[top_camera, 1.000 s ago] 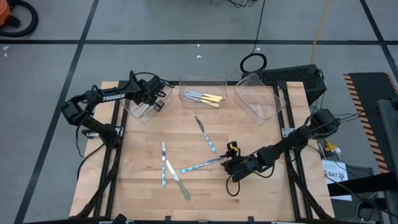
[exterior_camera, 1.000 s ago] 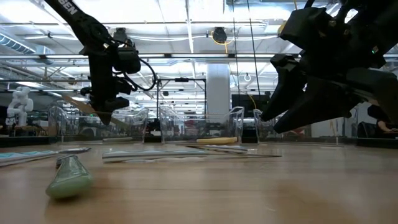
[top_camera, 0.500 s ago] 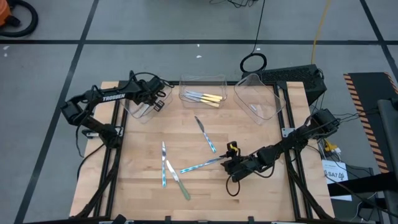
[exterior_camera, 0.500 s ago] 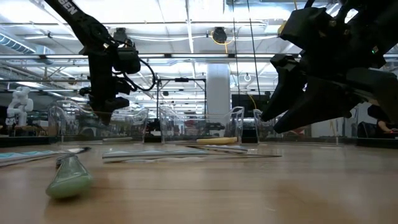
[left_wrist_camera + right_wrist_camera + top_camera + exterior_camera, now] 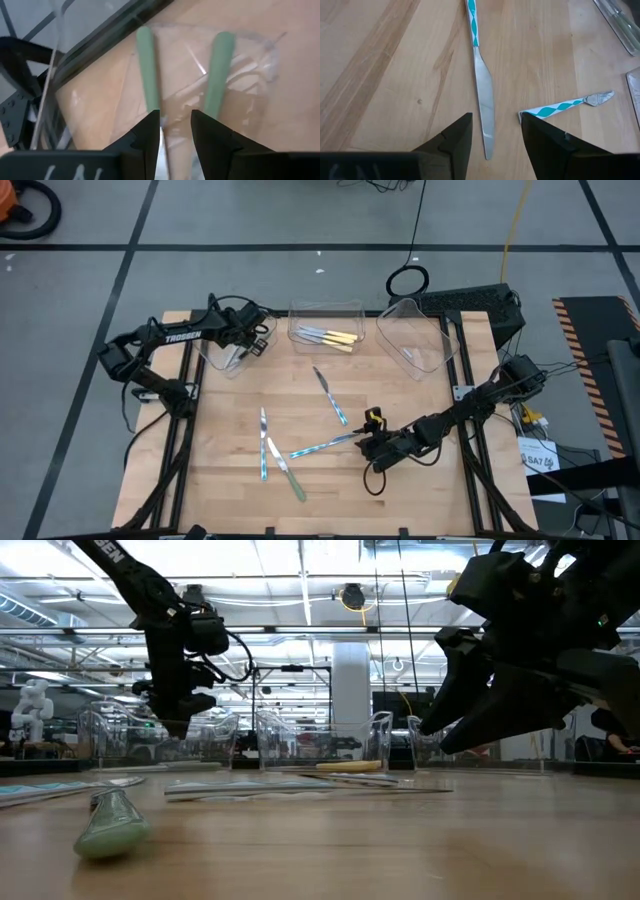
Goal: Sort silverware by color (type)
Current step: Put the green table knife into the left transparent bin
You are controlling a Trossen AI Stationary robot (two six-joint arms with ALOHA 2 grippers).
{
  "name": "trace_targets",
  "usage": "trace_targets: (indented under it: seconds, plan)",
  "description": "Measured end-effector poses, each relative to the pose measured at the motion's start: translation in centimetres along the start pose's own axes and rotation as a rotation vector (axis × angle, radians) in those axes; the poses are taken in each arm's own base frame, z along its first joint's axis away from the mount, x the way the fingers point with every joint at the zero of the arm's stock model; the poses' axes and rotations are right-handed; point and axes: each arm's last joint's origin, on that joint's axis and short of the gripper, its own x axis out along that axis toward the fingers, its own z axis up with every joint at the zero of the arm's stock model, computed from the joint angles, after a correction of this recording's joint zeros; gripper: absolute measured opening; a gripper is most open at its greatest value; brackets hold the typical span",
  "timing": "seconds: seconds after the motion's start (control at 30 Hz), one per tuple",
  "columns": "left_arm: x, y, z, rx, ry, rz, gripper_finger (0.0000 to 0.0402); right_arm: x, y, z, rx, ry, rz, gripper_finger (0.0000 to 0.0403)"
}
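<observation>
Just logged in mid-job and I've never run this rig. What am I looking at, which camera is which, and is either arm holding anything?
Two dark robot arms work at a wooden table, sorting cutlery into clear trays. One picture looks straight down, one looks level across the tabletop, and one camera rides on each wrist. The left gripper hangs over the left tray, above two green-handled pieces. The middle tray holds yellow-handled pieces. The right gripper hovers open over a blue-patterned knife. Neither holds anything.

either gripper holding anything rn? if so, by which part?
Nothing held. Left gripper is open over the left tray, two green-handled utensils lying in it. Right gripper is open above a blue-handled knife.
</observation>
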Motion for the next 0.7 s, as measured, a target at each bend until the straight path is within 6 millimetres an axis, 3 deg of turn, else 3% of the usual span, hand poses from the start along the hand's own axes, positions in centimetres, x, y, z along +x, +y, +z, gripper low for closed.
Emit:
trace_targets:
  seconds: [0.33, 0.7]
  plan:
    - [-1.9, -3.3, -0.7, 0.108, -0.069, -0.024, 0.0120, 0.0, 0.0, 0.0, 0.013, 0.000, 0.000, 0.0162]
    - [-8.4, -5.0, -2.4, 0.052, -0.336, -0.023, 0.0120, 0.0, 0.0, 0.0, 0.023, 0.001, 0.000, 0.0162]
